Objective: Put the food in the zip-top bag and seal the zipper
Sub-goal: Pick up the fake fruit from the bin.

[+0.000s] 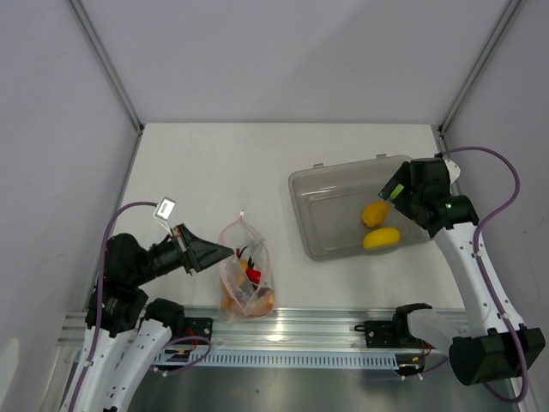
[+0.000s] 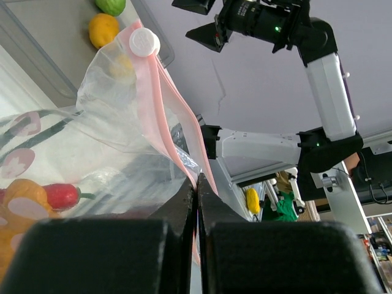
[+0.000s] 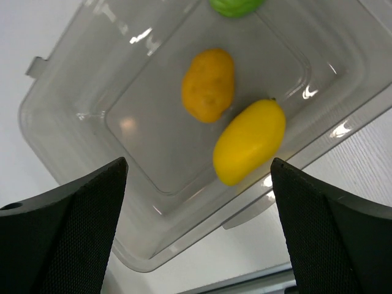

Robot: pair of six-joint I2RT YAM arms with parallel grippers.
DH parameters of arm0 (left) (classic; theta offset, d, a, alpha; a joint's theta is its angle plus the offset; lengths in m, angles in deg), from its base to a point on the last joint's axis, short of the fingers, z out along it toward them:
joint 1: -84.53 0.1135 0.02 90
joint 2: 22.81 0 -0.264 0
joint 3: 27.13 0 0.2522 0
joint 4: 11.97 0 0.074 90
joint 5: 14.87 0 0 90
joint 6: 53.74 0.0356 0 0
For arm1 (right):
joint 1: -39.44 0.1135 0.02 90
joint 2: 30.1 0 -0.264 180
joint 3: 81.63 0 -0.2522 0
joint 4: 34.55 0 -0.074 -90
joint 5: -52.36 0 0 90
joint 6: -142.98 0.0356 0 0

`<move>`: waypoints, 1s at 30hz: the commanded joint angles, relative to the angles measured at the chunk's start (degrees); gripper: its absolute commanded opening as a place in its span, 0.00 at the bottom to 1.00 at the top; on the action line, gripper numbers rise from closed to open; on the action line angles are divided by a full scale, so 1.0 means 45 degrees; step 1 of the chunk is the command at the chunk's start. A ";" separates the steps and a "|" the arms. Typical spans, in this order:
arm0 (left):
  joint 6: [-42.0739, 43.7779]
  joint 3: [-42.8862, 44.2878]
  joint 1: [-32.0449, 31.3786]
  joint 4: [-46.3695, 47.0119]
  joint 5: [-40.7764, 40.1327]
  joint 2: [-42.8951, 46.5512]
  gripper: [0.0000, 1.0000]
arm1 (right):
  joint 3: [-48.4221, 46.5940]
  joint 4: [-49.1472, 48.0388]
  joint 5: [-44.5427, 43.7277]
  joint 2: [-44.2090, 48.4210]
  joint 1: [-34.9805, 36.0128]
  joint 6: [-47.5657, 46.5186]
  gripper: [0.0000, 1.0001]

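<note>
Pinching the zipper (image 2: 160, 104) are left fingers (image 2: 92, 257); right fingers (image 3: 61, 233) gape above the grey bin (image 1: 313, 215).

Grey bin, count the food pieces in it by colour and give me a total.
orange fruit: 1
yellow fruit: 1
green fruit, cut off at the top edge of the right wrist view: 1
Total: 3

The left arm (image 1: 129, 262) and right arm (image 1: 467, 257) share white tube links and black joint housings, each trailed by a purple cable (image 1: 129, 206), with a white tag (image 1: 165, 207) on the left one's cable, a green light (image 1: 449, 204) by the right wrist, and the left claw (image 1: 230, 251) and right claw (image 1: 393, 184) black with finely textured fingers (image 3: 67, 226).
</note>
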 commanded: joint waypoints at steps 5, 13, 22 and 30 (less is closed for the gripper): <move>0.0442 0.0323 -0.0066 -0.0120 -0.0083 0.0038 0.01 | -0.0874 0.0675 0.0258 -0.1892 -0.1185 0.0457 0.99; 0.0442 0.0069 -0.0066 -0.0003 -0.0005 0.0058 0.00 | -0.1929 0.0832 0.0277 -0.4099 -0.1362 0.0613 0.99; 0.0599 -0.0107 -0.0066 -0.0003 0.0112 -0.0001 0.01 | -0.1580 -0.0630 0.1252 -0.6051 -0.1401 0.0087 0.99; 0.0540 -0.0341 -0.0066 0.0290 0.0307 -0.0059 0.01 | -0.0701 -0.2195 0.2152 -0.7167 -0.1381 -0.0187 0.97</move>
